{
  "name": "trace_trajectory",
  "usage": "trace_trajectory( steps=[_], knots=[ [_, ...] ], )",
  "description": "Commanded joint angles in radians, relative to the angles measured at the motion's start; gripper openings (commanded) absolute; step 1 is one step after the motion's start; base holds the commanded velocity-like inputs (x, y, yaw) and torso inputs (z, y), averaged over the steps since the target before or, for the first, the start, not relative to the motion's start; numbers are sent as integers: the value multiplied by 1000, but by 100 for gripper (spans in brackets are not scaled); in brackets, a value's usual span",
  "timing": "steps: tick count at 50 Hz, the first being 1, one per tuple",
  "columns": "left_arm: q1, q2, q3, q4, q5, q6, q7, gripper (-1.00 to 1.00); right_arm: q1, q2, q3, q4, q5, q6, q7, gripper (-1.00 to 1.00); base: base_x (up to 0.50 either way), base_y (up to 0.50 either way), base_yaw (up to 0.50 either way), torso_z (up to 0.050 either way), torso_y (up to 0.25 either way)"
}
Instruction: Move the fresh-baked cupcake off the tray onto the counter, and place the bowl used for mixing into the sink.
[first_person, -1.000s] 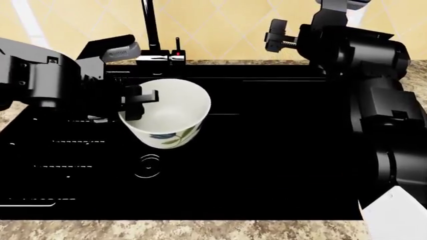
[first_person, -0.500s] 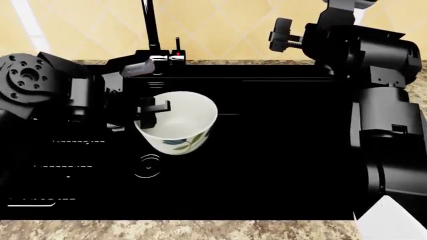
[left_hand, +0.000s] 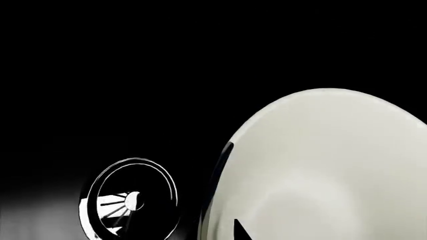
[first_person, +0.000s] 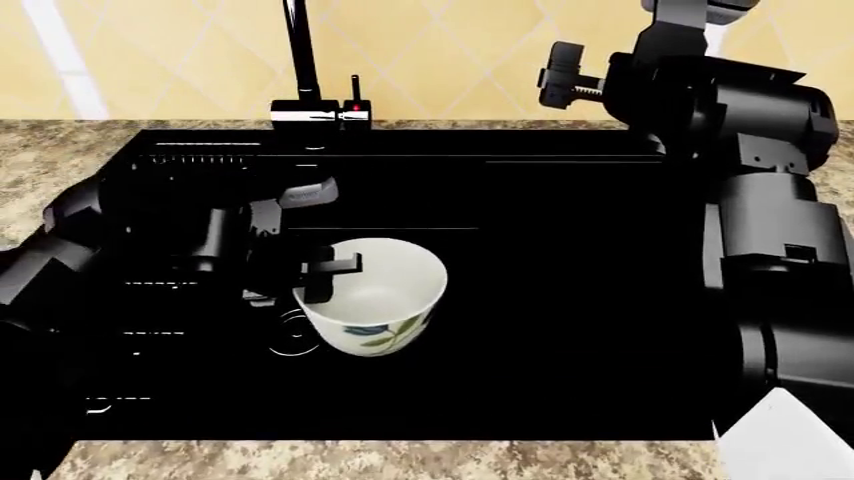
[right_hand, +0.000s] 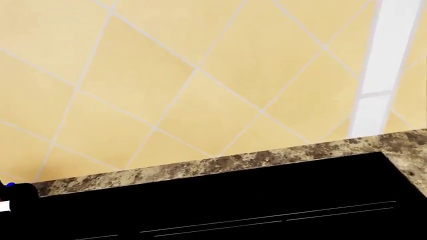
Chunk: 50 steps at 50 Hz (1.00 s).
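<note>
Left end effector (first_person: 320, 275) lowered bowl (first_person: 374, 310) deeper into sink (first_person: 574, 300), nearer front, beside drain (first_person: 294, 335).

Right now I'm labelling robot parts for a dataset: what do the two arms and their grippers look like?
Both arms are matte black and blocky, with no cables or markings showing. The left arm has rounded joint housings and a grey-topped link; the left gripper ends in thin black fingers. The right arm is bulkier, with a knobbed, screw-like part near its top. The right gripper is not visible.

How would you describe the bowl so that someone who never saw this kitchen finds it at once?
Look at the large black sink set into the granite counter. Inside its basin, beside the round chrome drain, the left gripper holds a deep white bowl by its rim. It is the only pale object there, with blue-green leaves painted outside.
</note>
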<state>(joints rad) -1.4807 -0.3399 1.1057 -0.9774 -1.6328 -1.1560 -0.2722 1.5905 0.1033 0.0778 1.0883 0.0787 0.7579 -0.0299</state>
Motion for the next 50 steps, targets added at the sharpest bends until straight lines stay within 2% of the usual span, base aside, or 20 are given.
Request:
trace_trajectory(
  steps=[1,4,6,9,15,19,23,28,30,31,32,36,39,46,50],
  knots=[
    [11,32,27,-63,26,1,48,-100,20,5,-4,66,3,-43,-3,100,0,0,0,0,0],
    [74,-91,-58,132,-107,-40,-141,-100,18,6,-4,58,4,-39,0,100,0,0,0,0,3],
    [106,-145,-93,219,-181,-57,-233,-100,8,5,-5,29,5,-20,1,100,0,0,0,0,0],
    [125,-176,-110,264,-225,-67,-291,-100,1,5,-4,14,8,-11,2,100,0,0,0,0,0],
    [114,-160,-93,227,-203,-73,-265,-100,12,4,-9,52,7,-36,2,100,0,0,0,0,0],
    [82,-104,-51,133,-131,-61,-172,-100,26,4,-11,93,8,-64,-1,100,0,0,0,0,0],
    [43,-19,20,-6,-28,-36,-23,-100,31,4,-13,110,9,-75,-3,100,0,0,0,0,0],
    [38,21,56,-67,15,-29,35,-100,26,6,-15,103,11,-70,-4,100,0,0,0,0,0],
    [25,63,90,-134,55,-19,98,-100,19,7,-14,85,13,-59,-2,100,0,0,0,0,0],
    [-2,162,164,-284,138,13,248,-100,18,7,-14,84,13,-59,-2,100,0,0,0,0,0],
    [1,185,167,-331,156,24,273,-100,19,7,-13,87,14,-62,-1,100,0,0,0,0,0],
    [36,207,80,-331,235,25,254,-100,29,6,-16,113,14,-79,-2,100,0,0,0,0,0],
    [51,214,-57,-331,380,-1,265,-100,24,6,-16,96,16,-69,0,100,0,0,0,0,0],
    [77,247,-529,-331,971,-98,378,-100,21,7,-17,92,19,-67,1,100,0,0,0,0,0],
    [92,269,-717,-331,1249,-142,436,-100,21,9,-18,95,22,-69,1,100,0,0,0,0,0]
  ],
)
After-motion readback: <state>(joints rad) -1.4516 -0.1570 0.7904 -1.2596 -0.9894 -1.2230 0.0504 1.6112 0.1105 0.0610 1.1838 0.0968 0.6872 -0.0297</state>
